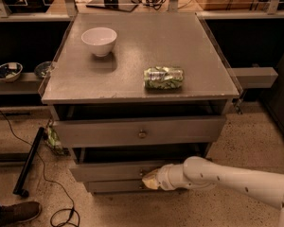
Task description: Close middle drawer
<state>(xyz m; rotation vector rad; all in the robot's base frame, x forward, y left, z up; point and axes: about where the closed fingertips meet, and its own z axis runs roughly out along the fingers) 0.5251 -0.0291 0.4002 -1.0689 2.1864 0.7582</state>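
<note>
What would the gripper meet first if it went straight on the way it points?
Most likely the middle drawer: the gripper is low, right at its front strip near the centre, pointing into it. Contact can't be confirmed; depth is unclear.
</note>
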